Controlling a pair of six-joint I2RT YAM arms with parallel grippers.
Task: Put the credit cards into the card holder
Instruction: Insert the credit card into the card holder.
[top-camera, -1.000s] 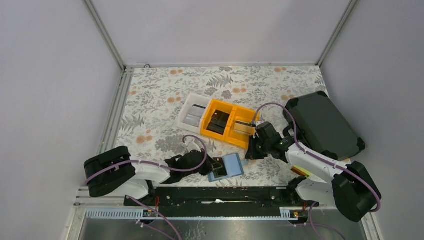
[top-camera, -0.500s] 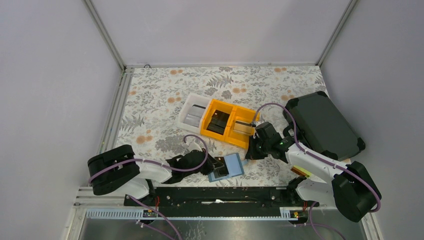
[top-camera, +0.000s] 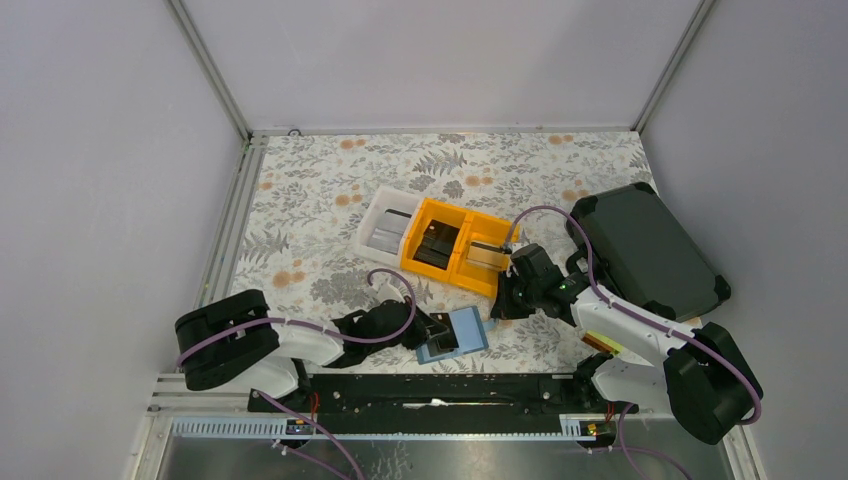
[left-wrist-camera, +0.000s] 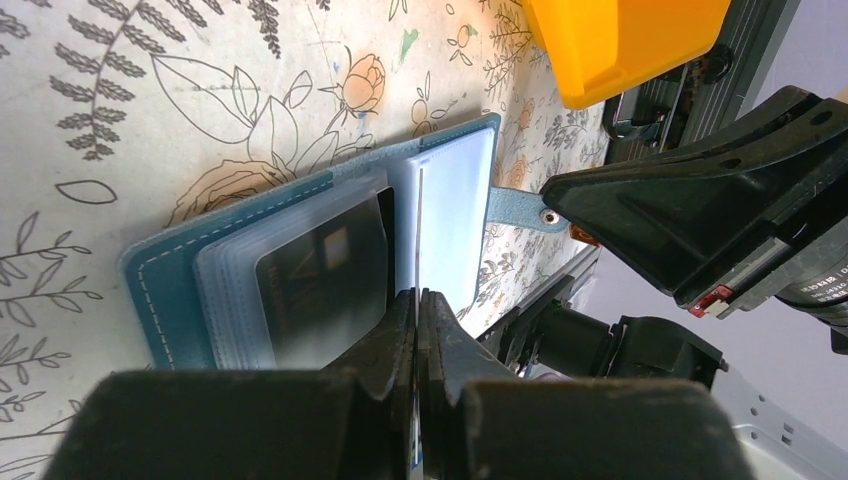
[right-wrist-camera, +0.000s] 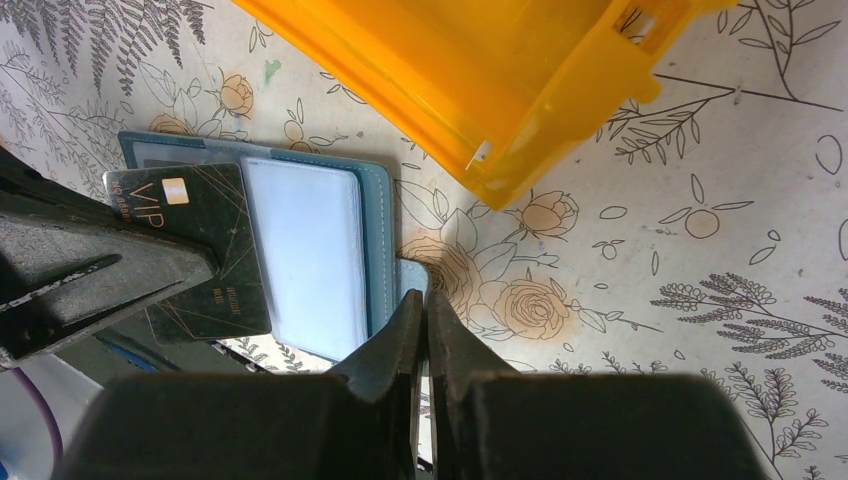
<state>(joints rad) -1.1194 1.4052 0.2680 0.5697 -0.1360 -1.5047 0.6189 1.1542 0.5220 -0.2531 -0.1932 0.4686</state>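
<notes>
Floral-print tablecloth (top-camera: 320, 190) inside a plain grey-walled booth, that's our backdrop; around the middle of it we've got a white bin (top-camera: 366, 232) and two orange bins (top-camera: 463, 240) lined up touching side by side, and a black hard case (top-camera: 645, 250) sits off to the right.

The card holder (top-camera: 462, 330) lies open and flat on the cloth near the front edge, between the two arms and just in front of the orange bins; teal cover down, clear pockets facing up. From the left wrist we can see a dark card (left-wrist-camera: 320, 270) behind a clear sleeve on one page; the other page just looks pale.

Our left gripper (top-camera: 432, 330) is squeezed tight on a credit card (right-wrist-camera: 190, 235); it's dark, with "VIP" lettering and a small chip, and it hangs over the holder's left page. From its own camera we only get it edge-on, a thin pale line running out from between the fingers toward the fold; whether its far edge touches a sleeve, we can't tell.

Our right gripper (top-camera: 497, 305) is down low at the holder's right side, fingers pressed together; it looks pinched on the little side tab (left-wrist-camera: 515, 203), with the snap right at the fingertips.

More cards (top-camera: 437, 245) sit in the bins; too small for us to count.
</notes>
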